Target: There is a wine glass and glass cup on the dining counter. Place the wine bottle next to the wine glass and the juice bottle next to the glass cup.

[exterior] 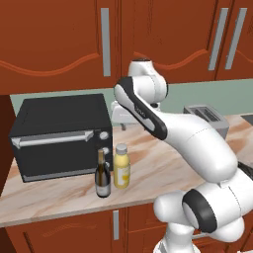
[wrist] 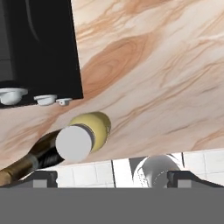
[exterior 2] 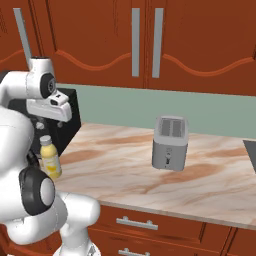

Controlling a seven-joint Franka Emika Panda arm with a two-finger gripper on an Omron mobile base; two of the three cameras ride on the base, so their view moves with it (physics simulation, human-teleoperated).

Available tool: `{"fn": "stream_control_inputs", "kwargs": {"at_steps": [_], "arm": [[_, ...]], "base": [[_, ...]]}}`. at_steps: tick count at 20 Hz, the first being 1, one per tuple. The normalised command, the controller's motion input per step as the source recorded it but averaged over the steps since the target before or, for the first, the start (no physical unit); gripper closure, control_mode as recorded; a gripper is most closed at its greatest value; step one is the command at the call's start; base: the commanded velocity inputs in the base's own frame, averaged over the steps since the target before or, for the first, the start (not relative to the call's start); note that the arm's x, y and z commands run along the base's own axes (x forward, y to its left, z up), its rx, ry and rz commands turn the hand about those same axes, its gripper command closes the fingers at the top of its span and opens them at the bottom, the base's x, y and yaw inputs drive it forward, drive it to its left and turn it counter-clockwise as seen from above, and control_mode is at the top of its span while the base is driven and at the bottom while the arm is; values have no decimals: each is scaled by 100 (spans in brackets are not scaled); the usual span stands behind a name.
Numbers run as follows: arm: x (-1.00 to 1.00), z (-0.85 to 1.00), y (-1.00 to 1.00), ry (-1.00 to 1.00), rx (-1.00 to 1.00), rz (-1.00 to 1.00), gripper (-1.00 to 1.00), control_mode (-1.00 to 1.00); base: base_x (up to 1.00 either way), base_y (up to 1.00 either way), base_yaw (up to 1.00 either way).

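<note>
Nearest your hand camera is the juice bottle, its white cap facing up at you, with the wine bottle touching or just beside it, its brownish neck running off toward the lower left corner. Both stand upright near the front edge of the marble counter below the wall cabinets, right in front of the black microwave; neither has reached the dining counter yet. Your gripper hangs above them with its jaws spread wide and nothing between them. It looks as though you are about to come down for a first pick. Watch the crowding: the bottles stand so close that a finger coming down between them could knock the wine bottle over or push it off the front edge. The microwave behind leaves little room on that side. A toaster stands well apart to the right and should not bother you.
</note>
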Motion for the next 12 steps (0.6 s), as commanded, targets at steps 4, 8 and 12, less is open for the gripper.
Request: {"fn": "stream_control_inputs", "kwargs": {"at_steps": [4, 8, 12], "arm": [[0, -10, 24, 0, 0, 0, -100, -100], [-1, -11, 22, 0, 0, 0, -100, -100], [0, -10, 21, 0, 0, 0, -100, -100]], "base": [[0, 0, 0], [0, 0, 0], [0, 0, 0]]}}
